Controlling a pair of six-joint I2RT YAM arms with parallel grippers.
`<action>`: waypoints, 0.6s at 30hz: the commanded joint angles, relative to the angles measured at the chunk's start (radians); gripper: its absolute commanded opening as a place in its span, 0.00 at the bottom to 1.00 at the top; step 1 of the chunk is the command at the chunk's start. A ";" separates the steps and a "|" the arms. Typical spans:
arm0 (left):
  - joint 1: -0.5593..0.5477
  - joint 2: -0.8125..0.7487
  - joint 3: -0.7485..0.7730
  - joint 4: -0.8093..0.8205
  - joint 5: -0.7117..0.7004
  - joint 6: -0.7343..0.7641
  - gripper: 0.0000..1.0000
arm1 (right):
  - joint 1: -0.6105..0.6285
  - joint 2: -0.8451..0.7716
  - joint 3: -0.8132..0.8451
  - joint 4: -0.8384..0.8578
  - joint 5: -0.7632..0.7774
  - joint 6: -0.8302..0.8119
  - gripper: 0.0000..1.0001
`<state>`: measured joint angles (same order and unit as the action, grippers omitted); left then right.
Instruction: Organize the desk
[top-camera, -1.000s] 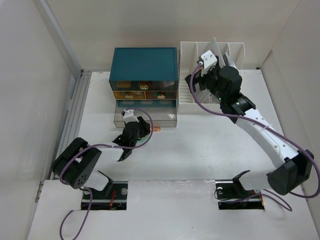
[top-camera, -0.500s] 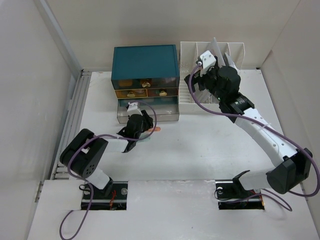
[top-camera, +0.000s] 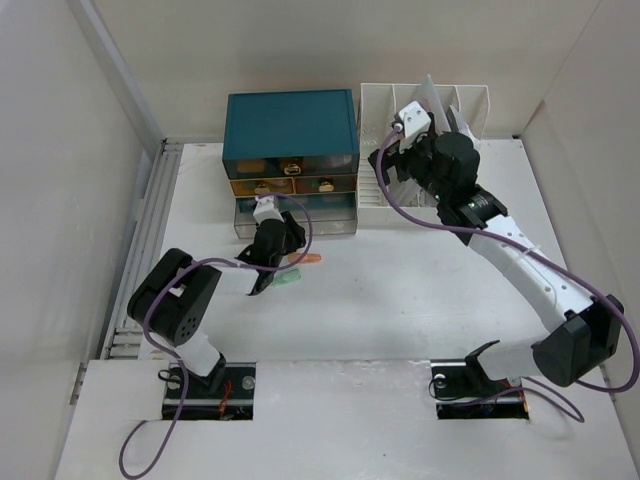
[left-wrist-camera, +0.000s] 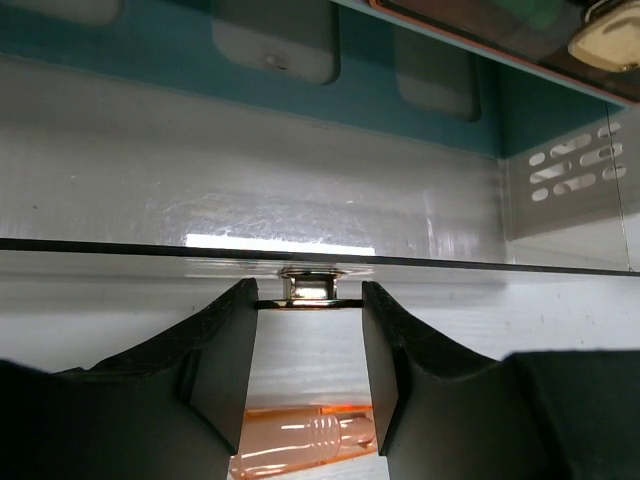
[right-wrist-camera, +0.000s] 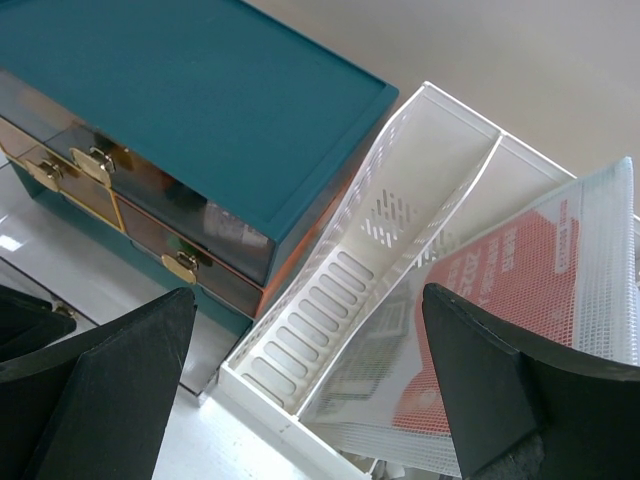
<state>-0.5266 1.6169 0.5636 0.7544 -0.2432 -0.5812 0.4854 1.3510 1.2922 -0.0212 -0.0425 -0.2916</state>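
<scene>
The white desk (top-camera: 400, 300) carries a teal drawer box (top-camera: 290, 120) and a white file rack (top-camera: 372, 190). My left gripper (top-camera: 272, 234) is closed on the handle at the front of the clear bottom drawer (top-camera: 320, 222). In the left wrist view its fingers (left-wrist-camera: 225, 340) grip the drawer's metal handle (left-wrist-camera: 307, 288) from either side. An orange pen (left-wrist-camera: 300, 445) lies on the desk under the fingers and also shows in the top view (top-camera: 308, 259). My right gripper (top-camera: 392, 160) is open and empty above the rack (right-wrist-camera: 330, 300).
A mesh pouch with a red card (right-wrist-camera: 560, 290) leans in the rack. A small green item (top-camera: 286, 278) lies beside the left gripper. The upper drawers have brass handles (right-wrist-camera: 180, 265). Walls close the desk on three sides.
The clear bottom drawer has slid back toward the teal box. My left gripper has moved forward with its front. The right arm has barely moved.
</scene>
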 joint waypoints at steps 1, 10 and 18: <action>0.042 0.026 0.030 -0.044 -0.053 -0.012 0.39 | -0.001 0.010 -0.004 0.052 -0.014 0.016 1.00; 0.021 -0.083 -0.047 -0.053 -0.030 -0.040 0.80 | -0.001 0.010 -0.036 0.052 -0.144 -0.056 1.00; -0.095 -0.451 -0.122 -0.191 -0.036 -0.100 1.00 | -0.010 0.040 -0.048 -0.288 -0.826 -0.550 1.00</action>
<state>-0.5865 1.3022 0.4412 0.6186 -0.2588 -0.6533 0.4786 1.3666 1.2579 -0.1368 -0.5053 -0.5724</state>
